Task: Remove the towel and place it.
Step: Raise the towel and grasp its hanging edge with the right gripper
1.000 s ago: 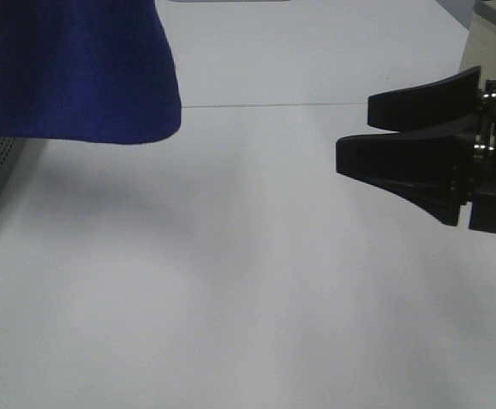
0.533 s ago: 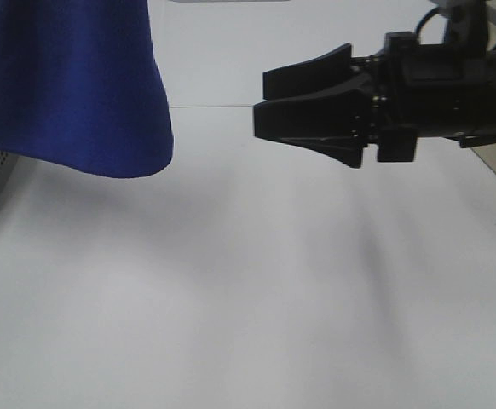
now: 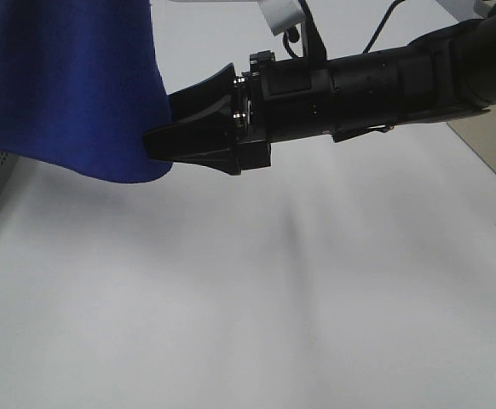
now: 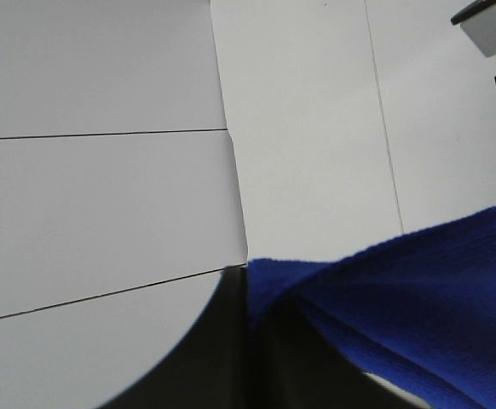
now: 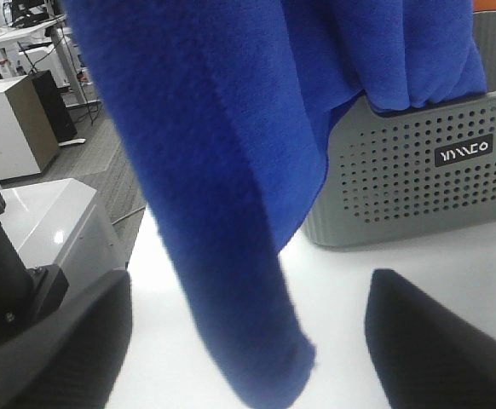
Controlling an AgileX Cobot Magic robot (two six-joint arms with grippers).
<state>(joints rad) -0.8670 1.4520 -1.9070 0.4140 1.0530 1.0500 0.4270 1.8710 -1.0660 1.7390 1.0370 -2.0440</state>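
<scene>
Towel (image 3: 69,81), a large deep royal-blue fuzzy microfibre cloth, hung in the air above the left side of the plain white table top (image 3: 273,324). Behind it stood a grey perforated plastic basket (image 5: 401,192). One fold of the towel lay over or in front of the basket's rim; which could not be told.

A small dark plate (image 5: 463,152) on the basket wall bore white stylised letters, something like YIMCO, too stylised to read for certain.

The black right gripper (image 3: 158,119) reached across from the right to the towel's lower right edge. Its fingers (image 5: 52,349) were spread wide, with a hanging fold of the cloth between them and not clamped. That fold hid the near end of the basket in the right wrist view.

The dark left gripper (image 4: 244,294) appeared pressed together, with the towel's edge coming out at its tips and lying over one finger.

A whitish camera housing and a thin black cable (image 3: 384,21) showed on the right arm. A white cabinet with a tan face (image 5: 18,119) stood on the floor beyond the table.
</scene>
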